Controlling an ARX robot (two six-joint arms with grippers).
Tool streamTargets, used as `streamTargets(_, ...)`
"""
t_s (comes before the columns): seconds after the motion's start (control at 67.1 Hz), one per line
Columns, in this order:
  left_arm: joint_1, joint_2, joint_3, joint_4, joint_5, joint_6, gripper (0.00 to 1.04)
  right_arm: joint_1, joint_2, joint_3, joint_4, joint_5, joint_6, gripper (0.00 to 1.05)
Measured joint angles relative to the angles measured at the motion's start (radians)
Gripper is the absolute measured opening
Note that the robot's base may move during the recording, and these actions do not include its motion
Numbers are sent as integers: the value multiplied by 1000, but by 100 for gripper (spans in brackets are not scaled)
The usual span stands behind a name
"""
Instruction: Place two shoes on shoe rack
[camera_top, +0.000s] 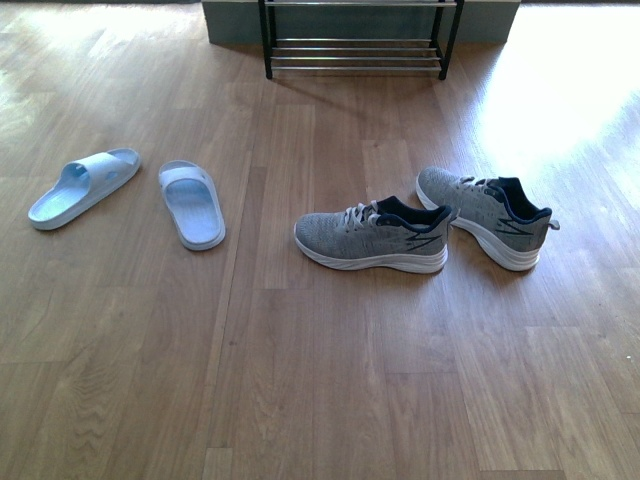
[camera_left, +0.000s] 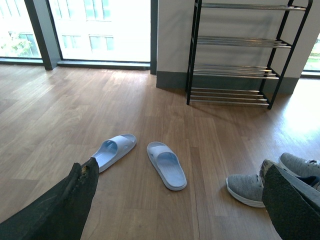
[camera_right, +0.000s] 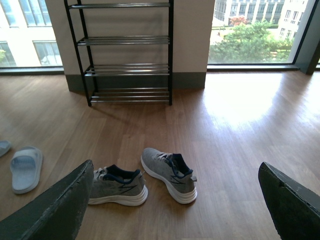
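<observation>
Lying on the wooden floor (camera_top: 300, 380): grey sneakers (camera_top: 372, 240), one pair, 3 o'clock of centre, just beside each other; pale-blue slide sandals (camera_top: 192, 205), one pair, 9 o'clock, slightly apart. Shoe rack (camera_top: 355, 57): 12 o'clock, upright, well apart from both pairs. Left tool (camera_left: 177, 167): released, fingers spread wide, above the floor. Right tool (camera_right: 175, 167): released, likewise spread wide.

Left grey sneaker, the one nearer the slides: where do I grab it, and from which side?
I'd grip the left grey sneaker at its heel collar, coming from above: one finger inside the navy-lined opening, one outside the heel. It stands upright on its sole with the opening facing up.
</observation>
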Motion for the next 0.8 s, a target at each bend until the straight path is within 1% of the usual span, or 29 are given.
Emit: streamTargets(0.805, 0, 0, 0, 0, 0, 0, 95, 0, 0, 0, 0, 0, 0, 96)
